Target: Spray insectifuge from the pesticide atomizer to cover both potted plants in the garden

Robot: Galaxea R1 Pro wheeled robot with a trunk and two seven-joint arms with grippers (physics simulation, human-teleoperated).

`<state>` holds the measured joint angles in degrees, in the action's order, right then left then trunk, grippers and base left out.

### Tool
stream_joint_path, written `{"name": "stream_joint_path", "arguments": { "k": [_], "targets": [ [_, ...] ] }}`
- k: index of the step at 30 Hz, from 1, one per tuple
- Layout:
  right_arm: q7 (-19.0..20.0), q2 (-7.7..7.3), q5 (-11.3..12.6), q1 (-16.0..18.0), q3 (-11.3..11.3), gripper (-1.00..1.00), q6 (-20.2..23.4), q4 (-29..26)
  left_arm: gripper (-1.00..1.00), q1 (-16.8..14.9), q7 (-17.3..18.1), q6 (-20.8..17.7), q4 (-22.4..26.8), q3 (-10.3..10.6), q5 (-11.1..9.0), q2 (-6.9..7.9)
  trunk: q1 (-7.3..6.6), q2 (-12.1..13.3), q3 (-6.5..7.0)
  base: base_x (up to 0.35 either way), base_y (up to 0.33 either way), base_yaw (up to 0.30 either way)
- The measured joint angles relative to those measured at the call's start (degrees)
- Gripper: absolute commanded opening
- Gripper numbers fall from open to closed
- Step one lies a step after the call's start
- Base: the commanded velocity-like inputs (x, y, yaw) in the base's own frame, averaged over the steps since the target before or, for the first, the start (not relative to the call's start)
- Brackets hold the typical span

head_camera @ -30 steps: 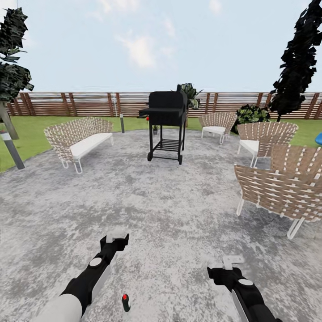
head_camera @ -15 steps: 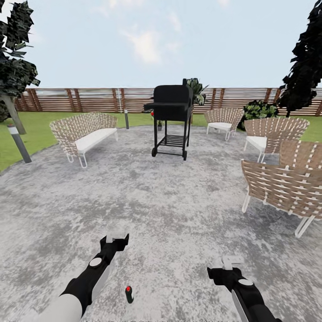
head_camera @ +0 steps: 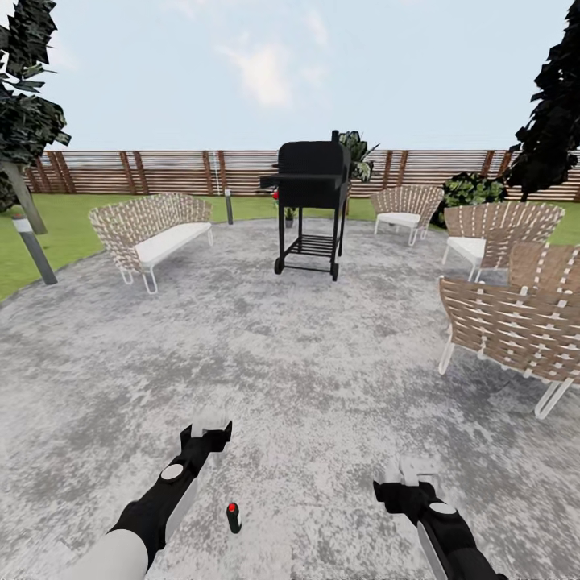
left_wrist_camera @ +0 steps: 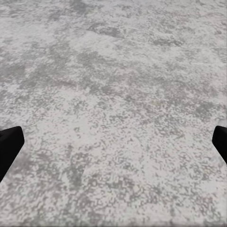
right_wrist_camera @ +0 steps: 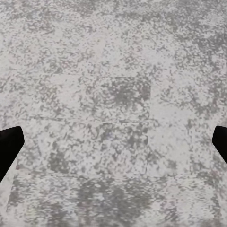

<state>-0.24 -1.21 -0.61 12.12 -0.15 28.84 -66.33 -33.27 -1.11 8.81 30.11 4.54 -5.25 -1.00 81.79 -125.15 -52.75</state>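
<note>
1. Black fingertips sit at the far edges of both wrist views, so we read our left gripper (head_camera: 211, 422) and right gripper (head_camera: 410, 471) as spread wide, holding nothing.
2. Between our arms, nearer the left one, the pesticide atomizer (head_camera: 234, 518) stands upright on the mottled paving (head_camera: 322, 362).
3. We judge it light, rigid and smooth; we would clamp mid-body, below the red-dotted top.
4. Its contents are hidden from us.

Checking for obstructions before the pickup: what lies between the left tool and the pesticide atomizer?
Nothing: in the head view only bare mottled grey paving separates the left tool from the pesticide atomizer standing on the ground.
</note>
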Motion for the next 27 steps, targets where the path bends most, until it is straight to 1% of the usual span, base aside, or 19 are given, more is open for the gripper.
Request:
{"name": "stream_joint_path", "arguments": {
  "k": [7, 17, 21, 27],
  "targets": [
    [0.0, 0.07, 0.0, 0.0, 0.1, 1.0, 0.0, 0.0, 1.0, 0.0, 0.0, 0.0, 0.0, 0.0, 0.0, 0.0, 1.54, -2.8, -1.37, 0.0, 0.0, 0.0],
    [0.0, 0.01, 0.0, 0.0, 0.0, 1.0, 0.0, 0.0, 1.0, 0.1, 0.1, 0.2, 0.0, 0.1, 0.1, -0.1, 3.73, -6.8, -3.81, 0.0, 0.0, 0.0],
    [0.0, 0.05, 0.0, 0.0, 0.0, 1.0, 0.0, 0.0, 1.0, 0.1, 0.1, 3.6, 0.0, 0.1, 0.1, -0.16, 4.61, -8.4, -4.58, 0.0, 0.0, 0.0],
    [0.0, 0.06, 0.0, 0.0, 0.1, 1.0, 0.0, 0.0, 1.0, 0.2, 0.1, 4.9, 0.0, 0.1, 0.1, -0.17, 5.93, -10.8, -5.68, 0.0, 0.0, 0.0]
  ]
}}
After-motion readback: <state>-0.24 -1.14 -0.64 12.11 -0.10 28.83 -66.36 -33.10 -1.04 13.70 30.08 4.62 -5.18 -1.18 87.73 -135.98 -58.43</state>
